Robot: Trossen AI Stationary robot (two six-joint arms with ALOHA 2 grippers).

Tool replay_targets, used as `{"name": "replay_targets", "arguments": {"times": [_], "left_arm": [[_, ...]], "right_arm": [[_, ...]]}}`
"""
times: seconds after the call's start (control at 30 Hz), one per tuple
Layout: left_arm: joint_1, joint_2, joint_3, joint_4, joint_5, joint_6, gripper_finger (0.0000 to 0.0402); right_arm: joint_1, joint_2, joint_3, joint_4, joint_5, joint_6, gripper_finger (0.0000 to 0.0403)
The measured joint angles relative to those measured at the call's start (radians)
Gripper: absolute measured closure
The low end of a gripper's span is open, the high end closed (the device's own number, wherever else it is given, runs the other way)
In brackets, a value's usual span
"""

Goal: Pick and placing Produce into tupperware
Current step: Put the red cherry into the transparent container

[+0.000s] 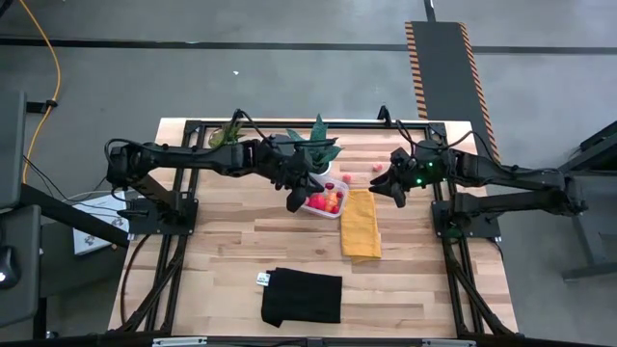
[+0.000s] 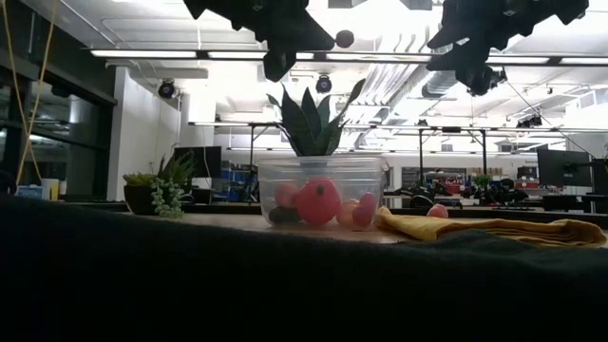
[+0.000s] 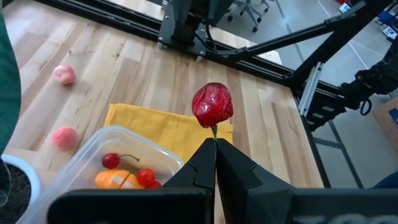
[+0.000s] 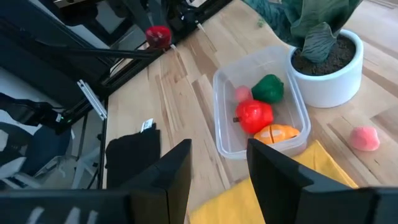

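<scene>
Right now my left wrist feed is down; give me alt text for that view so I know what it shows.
The left claw is shut on the thin stem of a shiny dark-red toy fruit, holding it up beside the clear plastic tupperware box. The box holds cherries and an orange piece. A yellow cloth lies behind it, and two pink toy fruits sit on the wooden table.

– What surrounds the worktop (image 1: 289, 246)?
– Grey concrete floor (image 1: 289, 87), with a black-and-orange striped ramp (image 1: 445, 67).
– And beyond?
– An open hall: long ceiling lights (image 2: 152, 54), dark monitors (image 2: 562, 166), a white wall (image 2: 142, 133).
</scene>
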Motion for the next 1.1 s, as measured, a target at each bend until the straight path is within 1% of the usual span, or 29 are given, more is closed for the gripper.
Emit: {"name": "replay_targets", "arguments": {"times": [1.1], "left_arm": [[-0.002, 0.0, 0.0, 0.001, 0.001, -0.007, 0.0401]], "right_arm": [[0.0, 0.0, 0.0, 0.0, -0.007, -0.009, 0.0256]]}}
